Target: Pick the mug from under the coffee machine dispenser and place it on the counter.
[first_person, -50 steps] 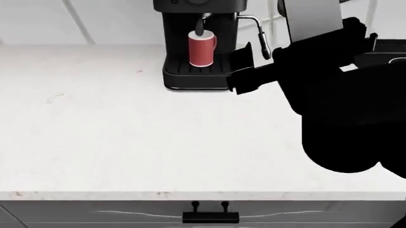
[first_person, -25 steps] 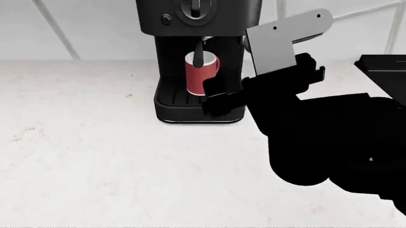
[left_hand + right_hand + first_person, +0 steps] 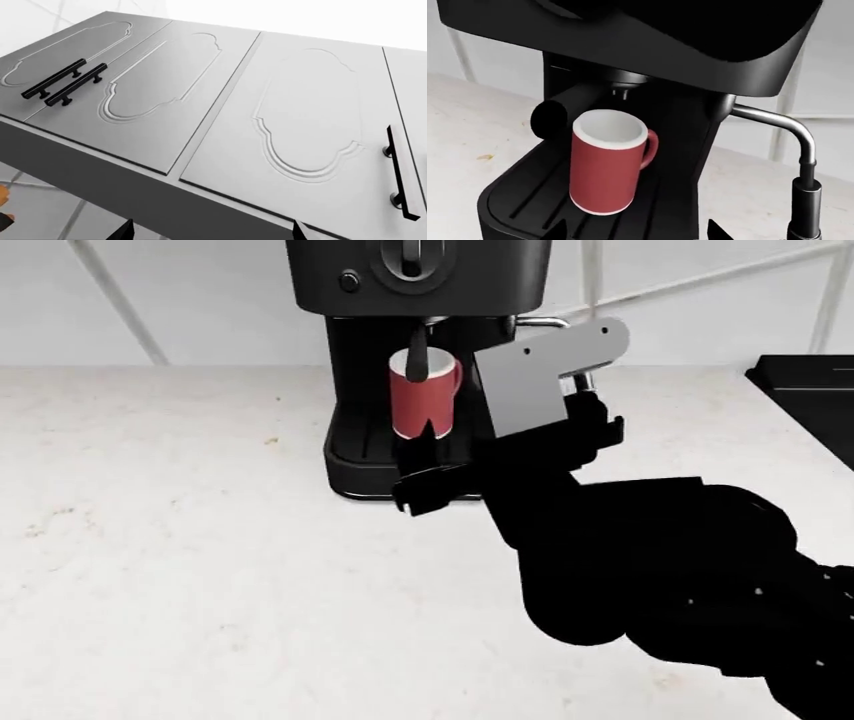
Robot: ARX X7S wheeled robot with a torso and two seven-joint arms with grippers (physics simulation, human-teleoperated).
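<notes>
Red mug (image 3: pixel 606 167) upright on machine (image 3: pixel 414 300) drip tray (image 3: pixel 527 200) under spout, right gripper (image 3: pixel 424 472) just before tray, jaws wide, left gripper's jaws wide by cabinet doors (image 3: pixel 220 110)

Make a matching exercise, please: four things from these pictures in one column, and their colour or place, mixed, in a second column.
Things:
1. mug
2. coffee machine dispenser
3. counter
4. steam wand

Descriptions:
A. white with faint speckles
B. chrome, beside the drip tray
C. red, standing on the drip tray
D. black, with a round dial

Pairs: 1-C, 2-D, 3-A, 4-B
</notes>
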